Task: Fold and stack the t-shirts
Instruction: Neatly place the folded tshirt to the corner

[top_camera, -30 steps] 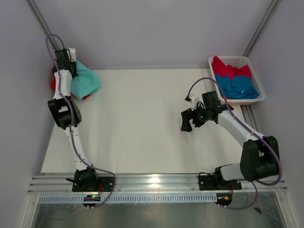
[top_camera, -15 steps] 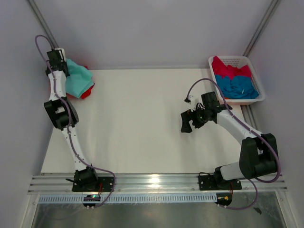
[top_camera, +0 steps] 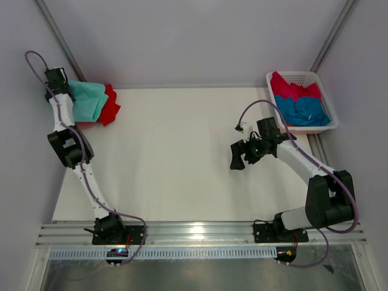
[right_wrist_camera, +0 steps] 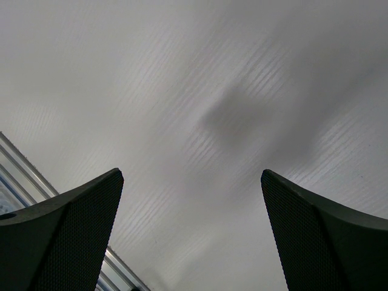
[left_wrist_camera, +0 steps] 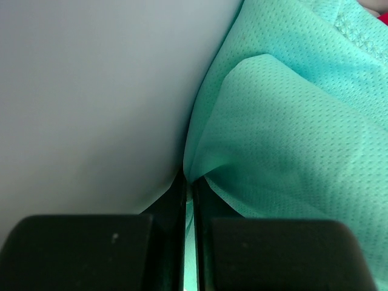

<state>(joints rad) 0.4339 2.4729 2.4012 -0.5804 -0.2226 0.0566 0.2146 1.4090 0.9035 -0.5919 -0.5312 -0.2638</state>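
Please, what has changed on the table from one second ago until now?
The left gripper, shut on the soft mint-teal t-shirt, moved further toward the far-left corner and pulled this shirt with it, so the bright red t-shirt now shows at its right side. The open right gripper and the white slatted plastic basket with the blue t-shirt and crimson-pink t-shirt stayed as they were.

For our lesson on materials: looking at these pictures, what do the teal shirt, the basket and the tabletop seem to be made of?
Teal shirt: soft, matte mesh cloth, probably synthetic knit; tiny regular holes and loose folds show up close.
Basket: white plastic, likely moulded; stiff slatted walls with an even rim.
Tabletop: smooth, matte, off-white sheet; the exact material cannot be told from its look.
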